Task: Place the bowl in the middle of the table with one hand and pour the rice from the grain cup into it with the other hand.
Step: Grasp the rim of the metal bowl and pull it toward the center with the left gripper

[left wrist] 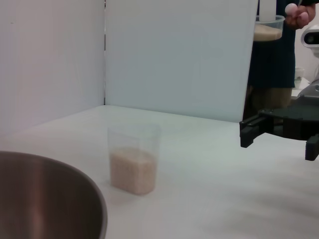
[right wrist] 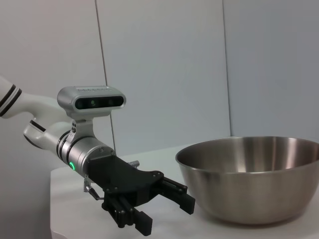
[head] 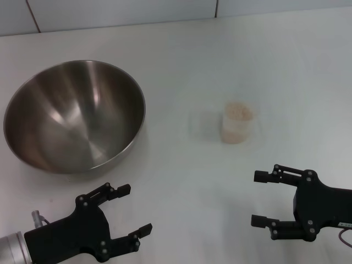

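Note:
The steel bowl (head: 74,115) stands upright on the white table (head: 181,60) at the left; it also shows in the left wrist view (left wrist: 47,199) and the right wrist view (right wrist: 251,177). The clear grain cup (head: 237,122) stands right of centre with rice (head: 238,111) inside; it also shows in the left wrist view (left wrist: 134,158), over half full of rice (left wrist: 133,171). My left gripper (head: 127,210) is open and empty near the front edge, below the bowl. My right gripper (head: 263,199) is open and empty at the front right, below the cup.
A grey wall (head: 121,11) runs behind the table's far edge. In the left wrist view a person (left wrist: 279,50) stands beyond the table holding another container of rice (left wrist: 268,27).

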You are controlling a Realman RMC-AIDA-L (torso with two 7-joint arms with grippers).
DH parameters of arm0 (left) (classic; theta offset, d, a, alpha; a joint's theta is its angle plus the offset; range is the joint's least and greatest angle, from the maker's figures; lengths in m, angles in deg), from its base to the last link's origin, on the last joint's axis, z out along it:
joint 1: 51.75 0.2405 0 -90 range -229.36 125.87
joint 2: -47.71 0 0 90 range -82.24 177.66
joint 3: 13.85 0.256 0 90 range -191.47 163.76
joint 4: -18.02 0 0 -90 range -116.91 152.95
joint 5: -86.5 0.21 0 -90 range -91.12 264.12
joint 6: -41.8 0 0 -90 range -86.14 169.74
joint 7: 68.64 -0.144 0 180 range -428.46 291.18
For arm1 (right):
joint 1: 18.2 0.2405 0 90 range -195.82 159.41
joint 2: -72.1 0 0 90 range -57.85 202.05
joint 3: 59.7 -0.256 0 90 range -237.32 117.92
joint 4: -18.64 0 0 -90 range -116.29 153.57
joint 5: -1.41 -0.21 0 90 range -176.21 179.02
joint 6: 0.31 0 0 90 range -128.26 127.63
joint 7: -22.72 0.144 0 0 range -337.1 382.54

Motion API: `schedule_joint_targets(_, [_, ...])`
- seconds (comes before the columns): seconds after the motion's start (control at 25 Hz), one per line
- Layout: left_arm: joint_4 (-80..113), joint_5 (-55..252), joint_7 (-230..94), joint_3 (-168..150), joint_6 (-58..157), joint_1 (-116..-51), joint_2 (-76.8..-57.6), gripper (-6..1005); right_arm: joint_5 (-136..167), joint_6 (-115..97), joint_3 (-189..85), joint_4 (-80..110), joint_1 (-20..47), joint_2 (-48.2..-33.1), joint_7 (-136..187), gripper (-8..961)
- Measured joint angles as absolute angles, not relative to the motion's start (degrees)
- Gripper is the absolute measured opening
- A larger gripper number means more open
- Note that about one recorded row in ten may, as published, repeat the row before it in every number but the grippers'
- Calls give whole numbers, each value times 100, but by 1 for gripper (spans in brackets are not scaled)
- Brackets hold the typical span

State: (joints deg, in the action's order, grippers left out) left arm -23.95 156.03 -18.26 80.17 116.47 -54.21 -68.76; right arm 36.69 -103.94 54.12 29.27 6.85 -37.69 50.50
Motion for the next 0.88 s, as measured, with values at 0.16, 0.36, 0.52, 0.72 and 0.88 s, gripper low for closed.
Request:
schedule_joint_targets(0.16, [-2403,15601,-1828,8017,11651,-5421,-6874,858,3660,-10379,5412,2921,683,-3767,5050,808])
schedule_joint_targets(0.36, [-2408,15594,-1830,8017,11670,-5420,-6880,857,3655,-10367,5409,2919,684,-3766,5050,808])
schedule_joint_targets(0.52, [-2301,15479,-1958,7308,12722,-5387,-6987,856,3654,-10368,5384,2919,687,-3766,5050,807])
schedule_joint_targets(0.72, [-1852,14658,-1488,5985,14374,-5552,-7073,855,3654,-10365,5390,2919,681,-3771,5050,807])
schedule_joint_targets(0.88, [-2251,14458,-419,5409,14061,-5549,-7071,855,3655,-10364,5394,2918,682,-3773,5050,807])
